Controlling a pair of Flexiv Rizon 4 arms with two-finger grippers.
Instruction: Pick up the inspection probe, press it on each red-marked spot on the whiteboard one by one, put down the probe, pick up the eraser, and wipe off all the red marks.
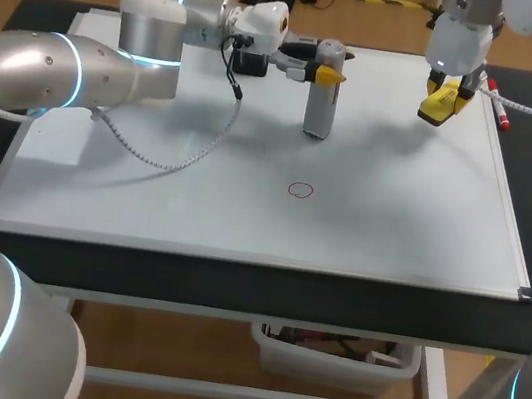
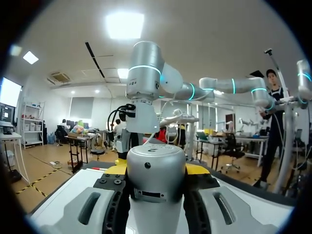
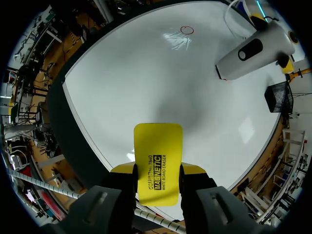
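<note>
From above, the whiteboard (image 1: 146, 191) lay on the dark surface (image 1: 232, 287). One red mark (image 1: 300, 190) showed, so wiping looked unfinished. The left tool (image 1: 323, 71) held the probe (image 1: 320, 112) standing straight up, away from that mark. In the left wrist view, that tool squeezed the probe. In the right wrist view, the right tool (image 3: 158, 171) gripped the eraser (image 3: 158, 144), its long side pointing ahead.

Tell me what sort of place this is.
Probably a robotics test bench in a lab: a whiteboard lies flat on the table, the left gripper holds an inspection probe upright, and the right gripper holds a yellow eraser over it.
</note>
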